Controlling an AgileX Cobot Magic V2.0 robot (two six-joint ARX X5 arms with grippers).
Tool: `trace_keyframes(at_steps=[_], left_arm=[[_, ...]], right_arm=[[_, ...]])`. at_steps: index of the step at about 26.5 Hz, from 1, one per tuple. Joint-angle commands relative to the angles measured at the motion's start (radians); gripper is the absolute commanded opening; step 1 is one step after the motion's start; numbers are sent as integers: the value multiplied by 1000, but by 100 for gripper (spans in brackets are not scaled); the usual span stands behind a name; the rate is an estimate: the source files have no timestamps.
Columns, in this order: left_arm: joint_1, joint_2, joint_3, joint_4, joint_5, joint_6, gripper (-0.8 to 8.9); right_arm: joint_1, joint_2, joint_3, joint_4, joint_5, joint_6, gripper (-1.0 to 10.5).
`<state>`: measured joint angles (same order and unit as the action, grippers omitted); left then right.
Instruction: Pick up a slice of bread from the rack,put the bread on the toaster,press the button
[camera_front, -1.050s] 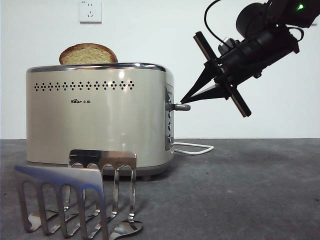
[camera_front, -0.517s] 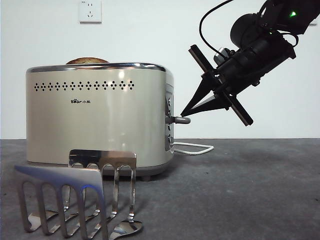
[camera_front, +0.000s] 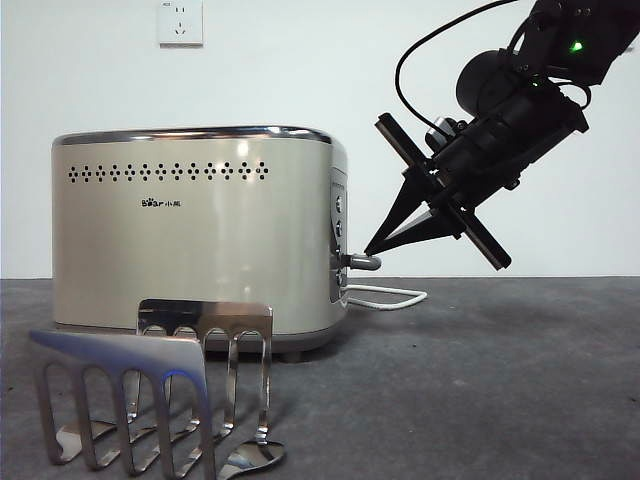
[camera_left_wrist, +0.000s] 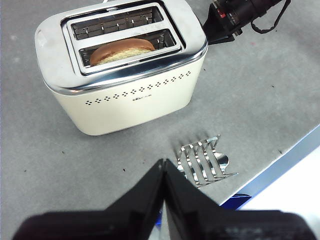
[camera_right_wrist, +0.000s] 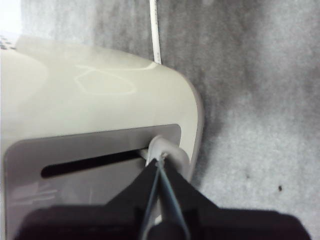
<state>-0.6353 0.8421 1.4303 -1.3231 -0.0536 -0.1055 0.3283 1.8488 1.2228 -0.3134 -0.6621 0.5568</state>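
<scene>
Grey table (camera_front: 520, 380) carries the toaster (camera_front: 195, 235); the rack (camera_front: 160, 395); a white cable (camera_front: 390, 296).

Right claw (camera_front: 372, 248) angled downward, jaws closed, left claw (camera_left_wrist: 164, 167) hovering high, jaws closed

Right arm (camera_front: 520, 110): matte black housing, a round drum-shaped joint, one small green indicator light near the top, thin black cable looping out from behind. Right gripper (camera_front: 375, 247): two black triangular jaws tapering to sharp tips, mounted on a flat black crossbar. Left gripper (camera_left_wrist: 164, 167): same black wedge jaws, smooth faces, thin pale seam between them
</scene>
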Motion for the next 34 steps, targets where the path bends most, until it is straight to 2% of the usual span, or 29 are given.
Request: trace_keyframes(at_steps=[1, 23, 34], left_arm=[[0, -2, -6, 4, -2, 10, -9], [0, -3, -6, 4, 1, 24, -9], [0, -3, -6, 4, 2, 24, -9]], right_arm=[[6, 63, -32, -56, 46, -11, -7], [6, 50, -32, -33, 34, -12, -7], [6, -74, 20, -18, 14, -20, -6]])
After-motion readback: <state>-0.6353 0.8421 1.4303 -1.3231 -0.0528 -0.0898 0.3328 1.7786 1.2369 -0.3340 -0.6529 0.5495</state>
